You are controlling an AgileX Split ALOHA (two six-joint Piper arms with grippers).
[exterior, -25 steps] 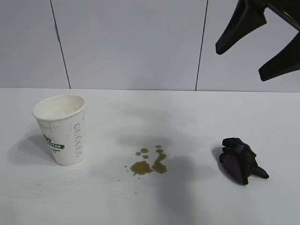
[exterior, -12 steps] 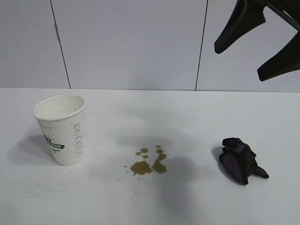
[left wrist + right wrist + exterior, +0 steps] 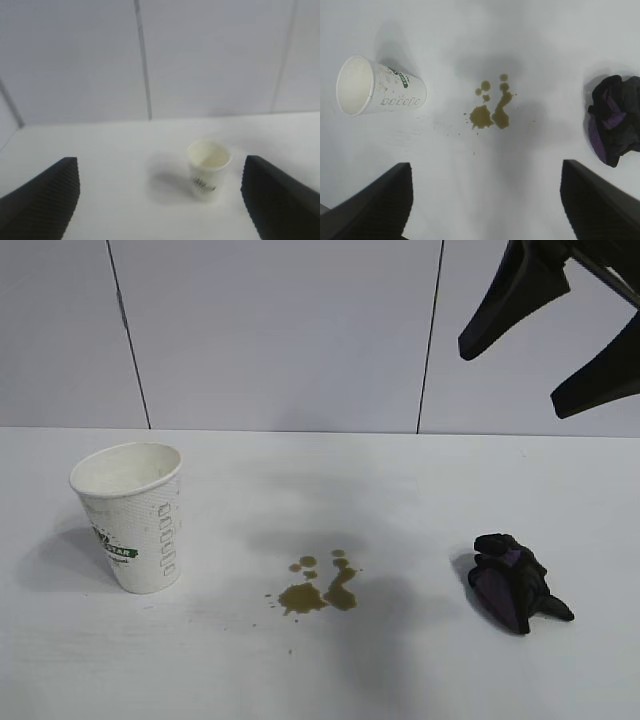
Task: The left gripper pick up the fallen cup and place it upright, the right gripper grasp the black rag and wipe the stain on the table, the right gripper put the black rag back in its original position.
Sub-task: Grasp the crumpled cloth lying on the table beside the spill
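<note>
The white paper cup (image 3: 130, 515) stands upright on the left of the white table (image 3: 400, 490), its open mouth up. Brown blotches of the stain (image 3: 320, 585) lie at the middle. On the right lies the black rag (image 3: 515, 582) with purple patches. My right gripper (image 3: 515, 375) hangs open high above the rag's side, holding nothing; its own view looks down on the cup (image 3: 380, 86), the stain (image 3: 492, 106) and the rag (image 3: 616, 120), with the gripper (image 3: 485, 170) over bare table. My left gripper (image 3: 161, 165) is open and empty, well back from the cup (image 3: 209, 169).
A grey panelled wall (image 3: 280, 330) with dark vertical seams rises behind the table's far edge. Bare tabletop lies between the cup, the stain and the rag.
</note>
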